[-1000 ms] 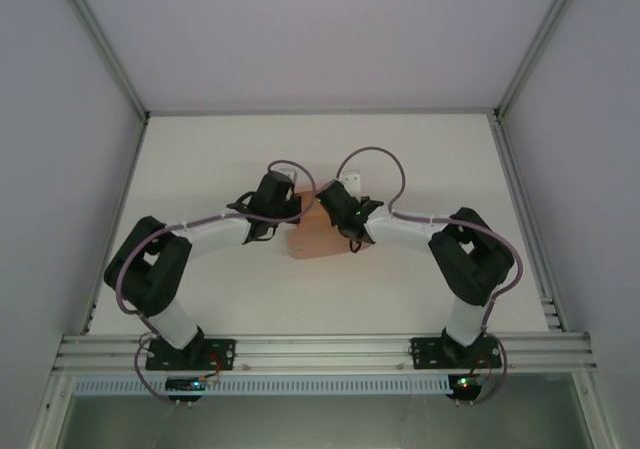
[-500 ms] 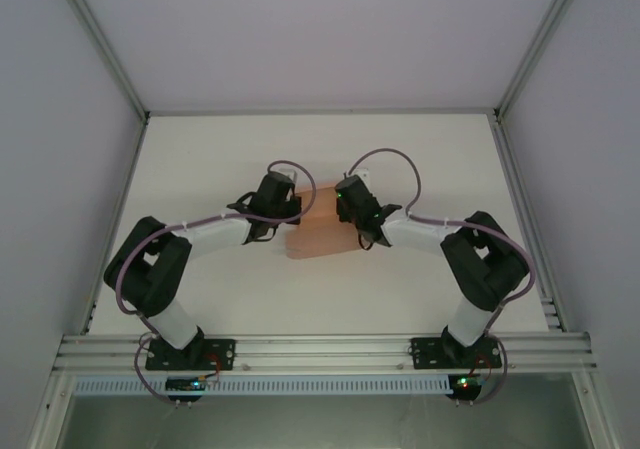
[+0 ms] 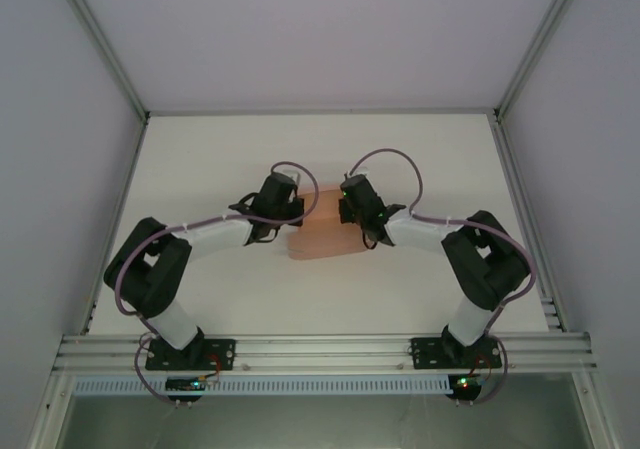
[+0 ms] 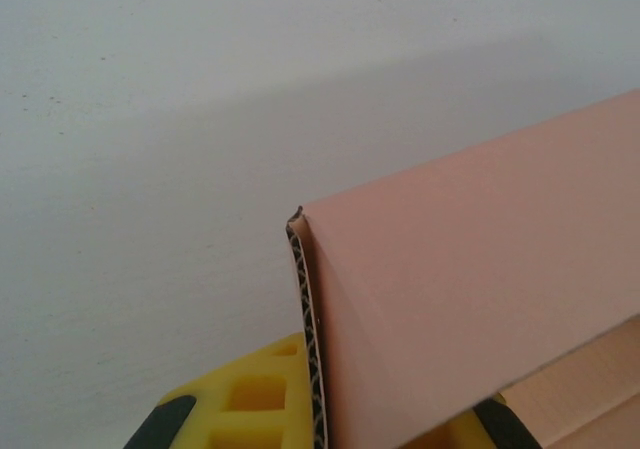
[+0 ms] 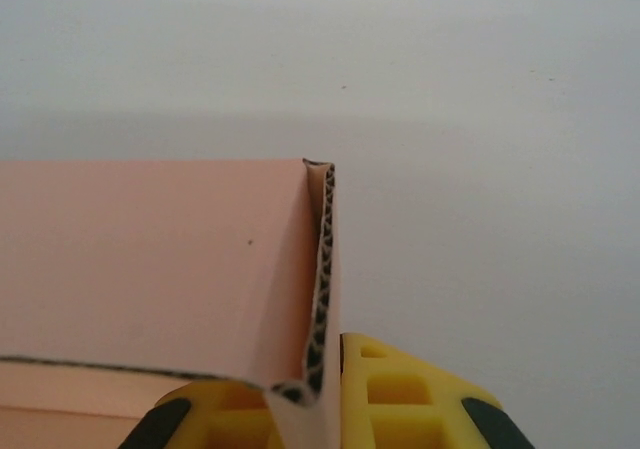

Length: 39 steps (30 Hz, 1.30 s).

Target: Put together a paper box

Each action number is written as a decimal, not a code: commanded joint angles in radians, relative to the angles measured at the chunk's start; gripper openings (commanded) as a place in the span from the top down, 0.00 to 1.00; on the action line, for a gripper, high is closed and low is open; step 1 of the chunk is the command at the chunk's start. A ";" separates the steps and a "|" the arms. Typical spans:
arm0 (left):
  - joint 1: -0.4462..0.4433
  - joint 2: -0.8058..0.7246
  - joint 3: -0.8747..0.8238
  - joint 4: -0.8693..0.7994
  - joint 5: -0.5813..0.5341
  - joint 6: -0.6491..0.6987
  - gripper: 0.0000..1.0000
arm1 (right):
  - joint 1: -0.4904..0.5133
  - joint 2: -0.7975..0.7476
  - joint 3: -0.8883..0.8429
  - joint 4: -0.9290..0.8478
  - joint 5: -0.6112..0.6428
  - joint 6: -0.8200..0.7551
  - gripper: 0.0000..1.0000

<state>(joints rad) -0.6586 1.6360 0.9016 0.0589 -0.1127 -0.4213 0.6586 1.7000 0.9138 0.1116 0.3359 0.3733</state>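
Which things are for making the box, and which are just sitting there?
For the job:
- paper box, pink card, partly folded
- left hand, pinching the box's left edge
- right hand, pinching its right edge

Just there:
- white table
- metal rail at the near edge

The box (image 3: 322, 233) is plain salmon-pink corrugated card, a partly folded rectangle lying mid-bench (image 3: 200, 169). Its surface is unmarked and smooth. At its left and right ends the card is bent over into doubled layers, with the dark fluted cut edge showing along the fold and a paler inner face beneath.
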 commanded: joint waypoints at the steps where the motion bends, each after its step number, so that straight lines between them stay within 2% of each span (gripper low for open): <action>1: -0.015 -0.051 0.026 -0.077 -0.039 -0.022 1.00 | -0.019 0.029 0.045 -0.112 0.262 0.084 1.00; 6: -0.023 -0.051 0.046 -0.108 -0.066 -0.052 1.00 | -0.008 0.089 0.137 -0.368 0.506 0.261 1.00; 11: -0.025 -0.038 0.055 -0.105 -0.065 -0.062 1.00 | -0.020 0.104 0.145 -0.379 0.541 0.283 1.00; 13: -0.025 -0.034 0.058 -0.104 -0.058 -0.060 1.00 | -0.019 0.095 0.116 -0.255 0.486 0.167 1.00; 15: -0.025 -0.033 0.057 -0.092 -0.050 -0.056 1.00 | -0.029 0.063 0.046 -0.058 0.315 0.039 0.94; 18: -0.024 -0.033 0.051 -0.070 -0.041 -0.033 1.00 | -0.057 0.018 -0.030 0.104 0.120 -0.003 0.84; 25: -0.025 -0.027 0.035 -0.033 -0.040 0.000 1.00 | -0.103 -0.024 -0.073 0.165 -0.093 -0.015 0.61; 31: -0.026 -0.019 0.035 -0.028 -0.041 0.005 1.00 | -0.131 -0.039 -0.088 0.218 -0.272 0.022 0.53; 35: -0.025 -0.024 0.031 -0.017 -0.035 -0.001 1.00 | -0.128 -0.035 -0.065 0.186 -0.249 0.032 0.52; 39: -0.025 -0.019 0.032 -0.017 -0.037 -0.007 1.00 | -0.122 -0.045 -0.064 0.186 -0.281 0.034 0.41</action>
<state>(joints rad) -0.6800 1.6310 0.9386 0.0292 -0.1734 -0.4385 0.5377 1.6825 0.8330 0.2955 0.0910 0.3931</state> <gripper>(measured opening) 0.098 0.574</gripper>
